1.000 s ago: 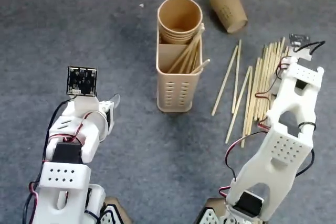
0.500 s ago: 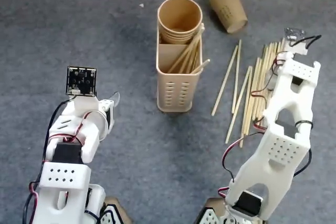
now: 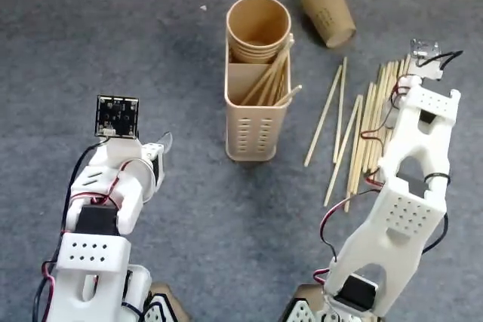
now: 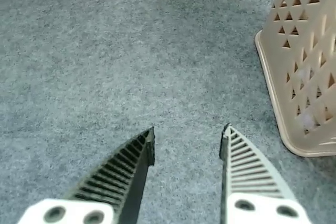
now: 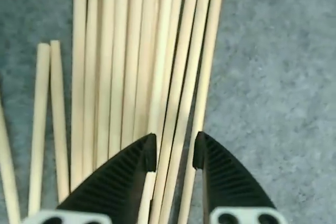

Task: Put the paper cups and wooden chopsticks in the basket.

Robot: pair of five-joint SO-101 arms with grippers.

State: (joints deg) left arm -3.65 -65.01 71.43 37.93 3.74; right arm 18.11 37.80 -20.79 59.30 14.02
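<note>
A tan basket (image 3: 256,122) stands mid-table with stacked paper cups (image 3: 258,26) in its far compartment and several chopsticks (image 3: 275,77) in the near one. One more paper cup (image 3: 330,13) lies on its side behind the basket to the right. Loose wooden chopsticks (image 3: 361,130) lie spread on the carpet right of the basket, under the right arm (image 3: 419,122). My right gripper (image 5: 174,140) is low over these chopsticks (image 5: 131,66), narrowly open, its fingers astride two of them. My left gripper (image 4: 189,129) stands open over bare carpet, beside the basket (image 4: 304,66).
Grey carpet covers the table, with a pale wall edge along the far side. The left arm (image 3: 113,171) stands at the front left, well apart from the basket. Bare carpet stretches across the left half.
The right arm has moved a little farther from the front edge, along the chopstick pile. The left arm has not moved.
</note>
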